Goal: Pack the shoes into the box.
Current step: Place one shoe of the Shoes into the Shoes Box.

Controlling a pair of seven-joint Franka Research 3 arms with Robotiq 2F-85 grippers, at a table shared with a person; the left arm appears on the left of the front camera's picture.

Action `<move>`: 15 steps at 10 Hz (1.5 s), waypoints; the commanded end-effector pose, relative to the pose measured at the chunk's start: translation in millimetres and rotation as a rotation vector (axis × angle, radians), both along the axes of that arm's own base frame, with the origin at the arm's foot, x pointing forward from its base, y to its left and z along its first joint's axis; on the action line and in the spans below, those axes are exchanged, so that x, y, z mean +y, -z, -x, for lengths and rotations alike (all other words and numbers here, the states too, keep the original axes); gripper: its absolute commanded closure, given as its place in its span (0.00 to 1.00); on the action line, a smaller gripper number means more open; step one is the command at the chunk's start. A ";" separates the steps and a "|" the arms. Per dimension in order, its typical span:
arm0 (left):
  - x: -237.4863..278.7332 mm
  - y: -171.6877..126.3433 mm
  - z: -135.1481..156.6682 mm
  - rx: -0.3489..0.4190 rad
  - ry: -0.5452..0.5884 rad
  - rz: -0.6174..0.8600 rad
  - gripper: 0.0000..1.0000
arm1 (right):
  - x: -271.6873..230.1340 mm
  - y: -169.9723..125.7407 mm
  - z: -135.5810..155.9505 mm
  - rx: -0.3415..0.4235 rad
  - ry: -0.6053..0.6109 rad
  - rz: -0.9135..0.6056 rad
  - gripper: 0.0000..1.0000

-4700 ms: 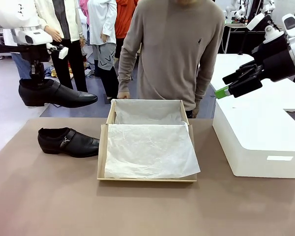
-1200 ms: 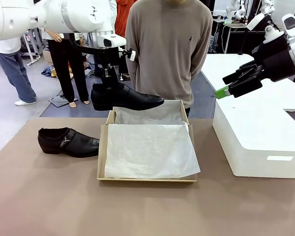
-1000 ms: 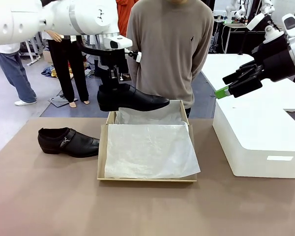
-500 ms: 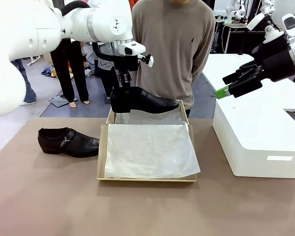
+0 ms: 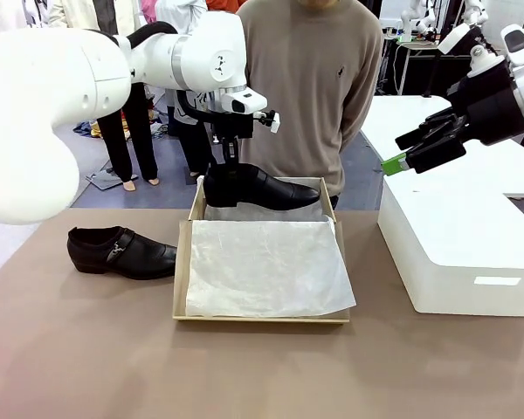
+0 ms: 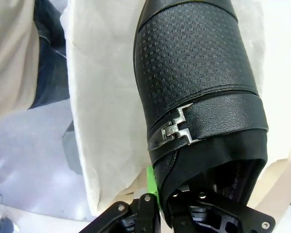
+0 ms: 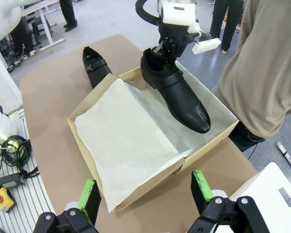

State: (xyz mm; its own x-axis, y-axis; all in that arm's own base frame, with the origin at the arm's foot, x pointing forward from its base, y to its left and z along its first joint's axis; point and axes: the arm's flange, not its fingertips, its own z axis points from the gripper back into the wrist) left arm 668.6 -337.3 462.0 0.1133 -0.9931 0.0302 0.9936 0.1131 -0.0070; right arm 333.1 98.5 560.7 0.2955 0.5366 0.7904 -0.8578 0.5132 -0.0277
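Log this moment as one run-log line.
left gripper: shut on black dress shoe, over shoebox far end | right gripper: open, raised by white block | other shoe: on table, left of shoebox

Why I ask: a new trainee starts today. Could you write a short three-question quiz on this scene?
1. True or false: the left tool is shut on a shoe at the far end of the box.
2. Where is the other shoe? A inside the box; B on the table, left of the box; C on the white block.
3. Fill in: the right tool is ____ (open or shut).
Key: 1 true; 2 B; 3 open.
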 end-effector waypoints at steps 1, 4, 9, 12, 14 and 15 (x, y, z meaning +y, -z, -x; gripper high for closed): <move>-1.7 -5.3 -18.3 -0.013 0.018 -0.005 1.00 | -0.4 0.1 -1.7 -0.007 -0.014 -0.010 0.00; -1.2 8.4 -23.6 0.002 0.030 -0.011 1.00 | -0.4 0.1 -1.7 -0.007 -0.014 -0.010 0.00; 3.6 28.9 -26.8 0.033 0.015 -0.033 1.00 | -0.4 0.1 -1.7 -0.007 -0.014 -0.010 0.00; 3.6 37.8 -29.6 0.044 0.015 -0.027 1.00 | -0.4 0.1 -1.7 -0.007 -0.014 -0.010 0.00; 3.6 38.1 -30.6 0.036 0.020 -0.031 1.00 | -0.4 0.1 -1.7 -0.007 -0.014 -0.010 0.00; 3.6 38.7 -30.6 0.039 0.025 -0.029 0.97 | -0.4 0.1 -1.7 -0.007 -0.014 -0.010 0.00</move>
